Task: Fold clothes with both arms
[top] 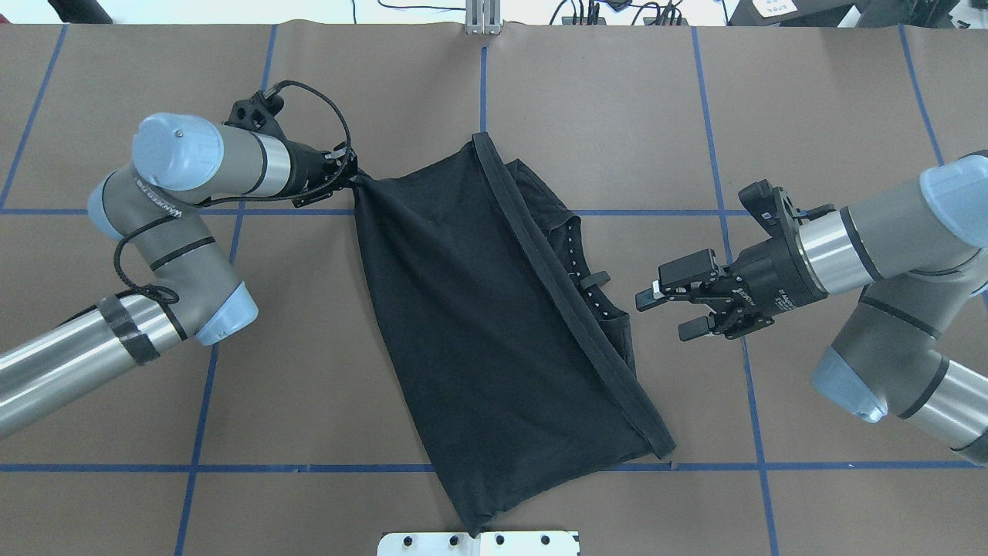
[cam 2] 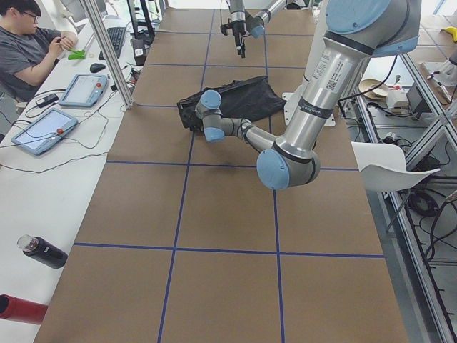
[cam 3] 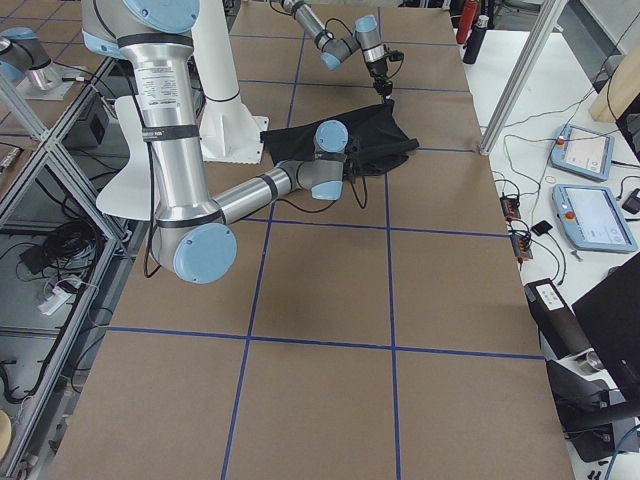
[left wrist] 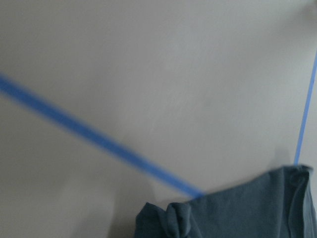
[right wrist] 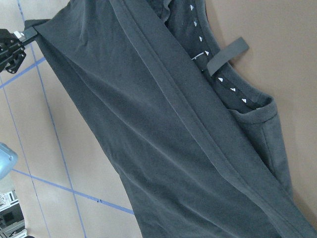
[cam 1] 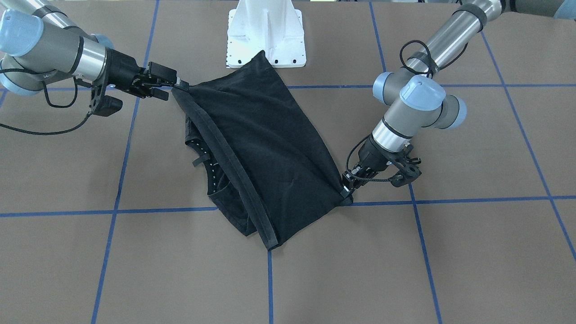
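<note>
On my overhead feed, the left end effector is clenched on the shirt, pinching its corner at 10 o'clock. That left arm lies low, wrist aimed toward 3 o'clock, forearm running out at 8 o'clock. The right end effector sits released, fingers spread with nothing between them, just off the shirt's 3 o'clock side. The right arm points toward 9 o'clock. The shirt lies mid-counter, its hem band running diagonally from 12 to 5 o'clock.
</note>
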Controlling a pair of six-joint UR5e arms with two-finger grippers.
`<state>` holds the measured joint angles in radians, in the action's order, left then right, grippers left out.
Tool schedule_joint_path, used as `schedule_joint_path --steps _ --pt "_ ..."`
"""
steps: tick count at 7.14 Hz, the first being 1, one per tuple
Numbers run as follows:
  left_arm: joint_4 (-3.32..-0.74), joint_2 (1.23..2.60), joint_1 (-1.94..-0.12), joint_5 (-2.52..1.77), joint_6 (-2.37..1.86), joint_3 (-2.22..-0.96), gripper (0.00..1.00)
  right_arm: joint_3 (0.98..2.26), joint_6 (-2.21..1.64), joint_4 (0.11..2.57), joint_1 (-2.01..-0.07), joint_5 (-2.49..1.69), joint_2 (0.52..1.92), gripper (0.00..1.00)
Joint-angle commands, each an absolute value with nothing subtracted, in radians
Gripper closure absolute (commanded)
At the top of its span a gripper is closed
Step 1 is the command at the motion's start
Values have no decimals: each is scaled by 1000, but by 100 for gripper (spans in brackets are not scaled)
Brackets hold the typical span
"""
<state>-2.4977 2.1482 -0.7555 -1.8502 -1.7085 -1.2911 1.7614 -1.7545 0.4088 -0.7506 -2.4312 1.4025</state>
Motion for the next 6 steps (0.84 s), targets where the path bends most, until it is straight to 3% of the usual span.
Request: schedule_joint_path --steps 1,4,6 --pt "-2517 2273 -787 -1830 -1681 -1143 100 1766 -1752 405 -756 -2424 1402 0" --pt "-2606 2412 -787 -1738 -1671 -953 100 1769 -1752 405 -779 -2422 1402 0" --pt "-2652 2434 -787 -1701 -1669 -904 100 1784 -1752 405 -790 -2421 1402 0"
